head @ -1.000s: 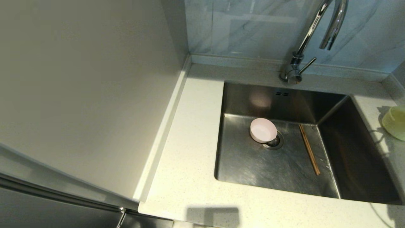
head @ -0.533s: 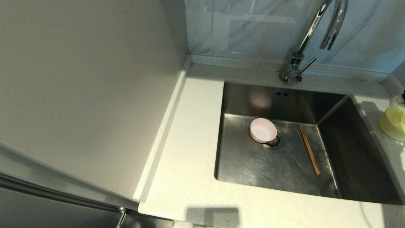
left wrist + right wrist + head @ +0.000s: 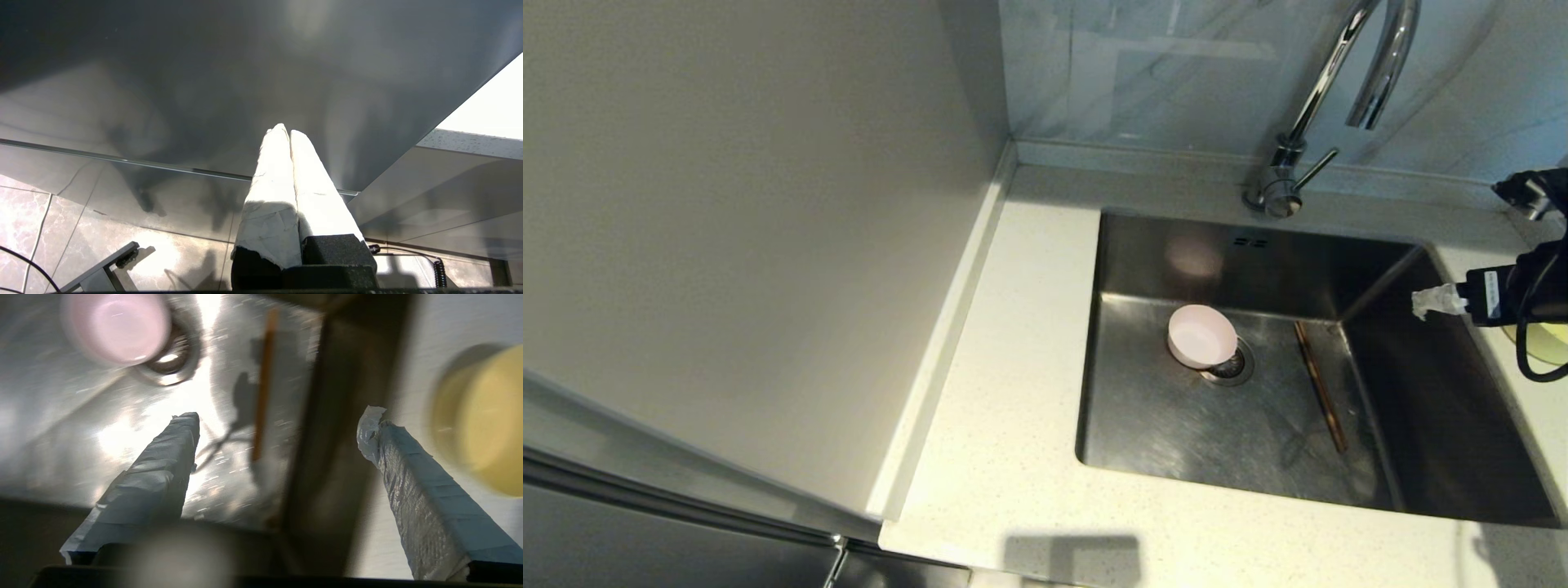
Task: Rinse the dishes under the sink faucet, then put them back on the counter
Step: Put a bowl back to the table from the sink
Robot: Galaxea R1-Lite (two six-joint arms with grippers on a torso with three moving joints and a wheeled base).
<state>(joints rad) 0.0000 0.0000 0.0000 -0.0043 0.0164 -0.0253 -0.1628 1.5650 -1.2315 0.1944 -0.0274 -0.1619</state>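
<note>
**Operator:** From the head view I have the sink (image 3: 1143,425) in front of me. The pink bowl (image 3: 1201,336) sits in it, tilted, resting against the drain (image 3: 1232,366). I can see nothing inside the bowl.

**Observer:** And the chopsticks?

**Operator:** Also in the sink, lying flat on the basin floor to the right of the drain (image 3: 1319,385), close together, well apart from the bowl. The faucet (image 3: 1327,98) arches above the back rim with its spout over the basin; I see no water coming from it.

**Observer:** Where is the yellow bowl?

**Operator:** On the counter (image 3: 1013,392) right of the sink, just beside the rim (image 3: 1543,345). My right arm covers most of it in the head view; the right wrist view shows it more fully (image 3: 486,420), though blurred, so I can't tell whether it holds anything.

**Observer:** Gripper states?

**Operator:** Right gripper (image 3: 282,416) hangs over the sink's right edge, fingers (image 3: 167,457) spread wide and released, grasping nothing. Left gripper (image 3: 286,132) is parked low beside the cabinet, fingers pressed together and empty.
</note>
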